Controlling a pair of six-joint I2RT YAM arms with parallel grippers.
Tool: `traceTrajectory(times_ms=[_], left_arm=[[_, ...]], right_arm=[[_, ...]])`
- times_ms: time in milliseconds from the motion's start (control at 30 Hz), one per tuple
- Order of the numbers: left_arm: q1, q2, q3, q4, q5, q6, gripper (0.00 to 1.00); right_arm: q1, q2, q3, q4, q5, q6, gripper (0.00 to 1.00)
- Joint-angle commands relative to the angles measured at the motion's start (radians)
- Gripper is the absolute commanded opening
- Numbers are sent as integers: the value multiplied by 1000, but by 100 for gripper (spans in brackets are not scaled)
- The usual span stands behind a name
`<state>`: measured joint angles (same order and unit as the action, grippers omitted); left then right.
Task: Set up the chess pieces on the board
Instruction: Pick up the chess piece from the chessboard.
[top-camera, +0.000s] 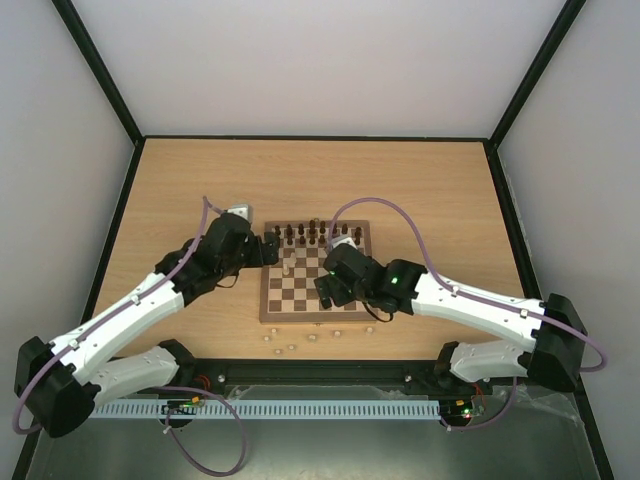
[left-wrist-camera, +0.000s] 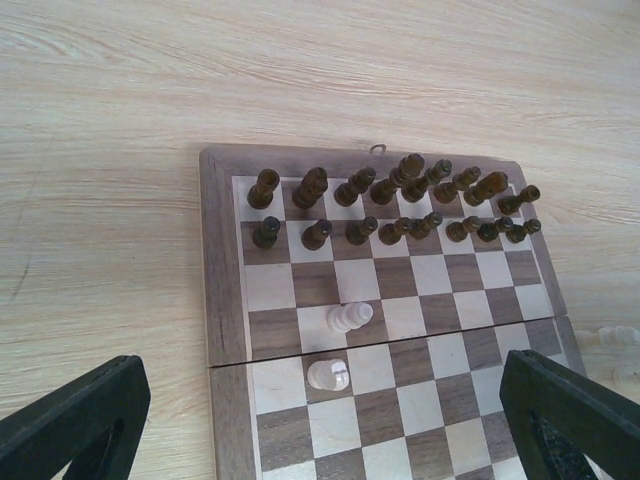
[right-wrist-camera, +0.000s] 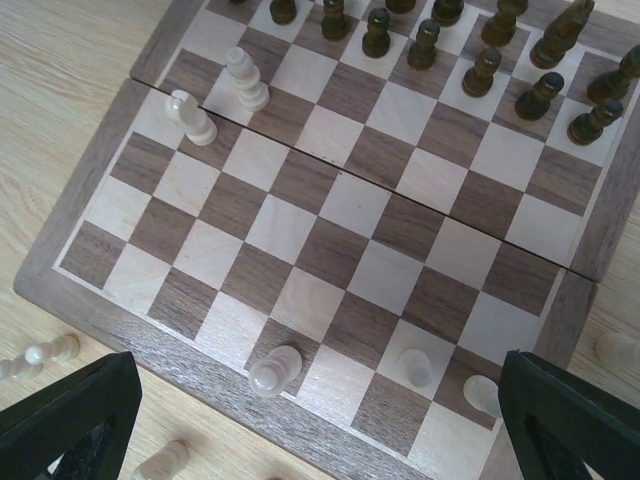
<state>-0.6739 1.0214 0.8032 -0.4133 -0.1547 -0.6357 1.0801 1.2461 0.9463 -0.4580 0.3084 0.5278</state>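
The board (top-camera: 300, 300) lies mid-table. Dark pieces (top-camera: 308, 236) fill its two far rows, as the left wrist view (left-wrist-camera: 385, 205) shows. Two pale pieces (left-wrist-camera: 350, 318) stand near the board's left edge, and both show in the right wrist view (right-wrist-camera: 247, 78). Three pale pieces (right-wrist-camera: 275, 370) stand on the two near rows. My left gripper (top-camera: 272, 248) is open and empty above the board's left side, fingers (left-wrist-camera: 75, 420) spread wide. My right gripper (top-camera: 328, 287) is open and empty over the board's near right part, fingers (right-wrist-camera: 575, 420) wide apart.
Several loose pale pieces (top-camera: 290, 346) lie on the table just in front of the board, some showing in the right wrist view (right-wrist-camera: 40, 355). One more lies off the board's right corner (right-wrist-camera: 615, 348). Black frame rails (top-camera: 320, 139) edge the table.
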Motion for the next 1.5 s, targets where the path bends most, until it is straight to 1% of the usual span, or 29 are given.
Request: traceTrajectory(times_ms=[0, 200, 367, 567, 867, 1167, 1300, 1467], left_arm=[[-1, 38, 50, -20, -17, 11, 99], [-1, 84, 90, -32, -2, 20, 99], [-1, 130, 143, -78, -2, 34, 99], [-2, 216, 203, -123, 20, 59, 99], [-10, 315, 214, -95, 84, 96, 99], [-54, 396, 193, -57, 25, 112, 99], [-59, 426, 191, -41, 14, 128, 95], [-59, 482, 208, -35, 2, 147, 78]], right_arm=[[-9, -29, -42, 18, 21, -6, 99], [-22, -56, -70, 27, 10, -17, 99], [-40, -76, -83, 31, -9, -20, 99], [-67, -114, -94, 36, -24, -18, 99], [-93, -125, -97, 31, -37, -18, 99], [-96, -136, -115, 43, -28, -15, 99], [-98, -147, -120, 44, -14, -13, 99], [-98, -164, -130, 43, 4, -9, 99]])
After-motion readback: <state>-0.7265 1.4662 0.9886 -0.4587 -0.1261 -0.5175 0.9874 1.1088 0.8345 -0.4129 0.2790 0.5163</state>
